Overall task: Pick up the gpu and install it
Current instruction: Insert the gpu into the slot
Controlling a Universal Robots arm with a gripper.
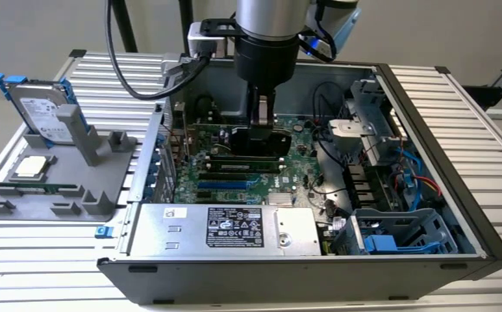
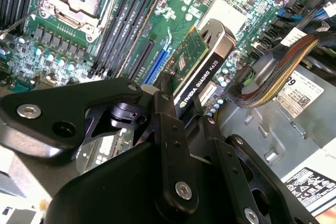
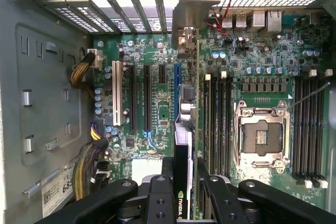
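- In the exterior view, the gripper is lowered into the open computer case, just above the motherboard.
- In the second wrist view, the gpu is clamped edge-on between the closed fingers, its long axis reaching away from the jaws toward the picture's upper right.
- In the first wrist view, the card is held directly over the blue slot, its metal bracket toward the case's rear wall.

Computer case on table, parts tray at exterior view's left, hard drive seemingly upright in it
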